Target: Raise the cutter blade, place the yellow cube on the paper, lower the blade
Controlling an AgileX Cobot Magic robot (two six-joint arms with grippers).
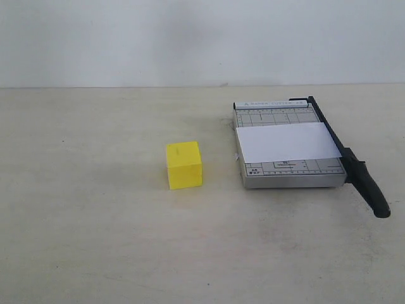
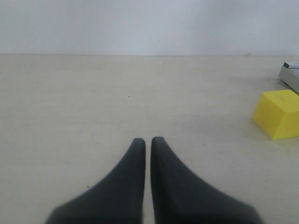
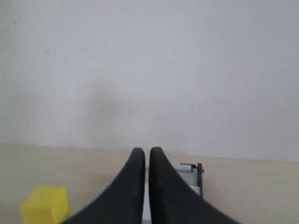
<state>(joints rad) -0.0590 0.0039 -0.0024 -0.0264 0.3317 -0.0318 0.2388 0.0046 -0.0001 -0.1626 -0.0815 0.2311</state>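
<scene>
Beige tabletop [image 1: 95, 240], pale wall [image 1: 190, 38] behind. Exterior view: yellow cube [image 1: 184, 165] sits loose left of a grey trimmer [image 1: 276, 116]. White paper [image 1: 285, 142] lies across its bed, cutter blade [image 1: 328, 128] flat along the right edge, so seemingly no step is done. Left wrist view: left gripper [image 2: 148, 140] pressed together, empty, cube untouched nearby. Right wrist view: right gripper [image 3: 146, 150] likewise closed, empty, facing the trimmer.

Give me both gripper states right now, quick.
Left gripper: closed, holding nothing.
Right gripper: closed, holding nothing.
</scene>
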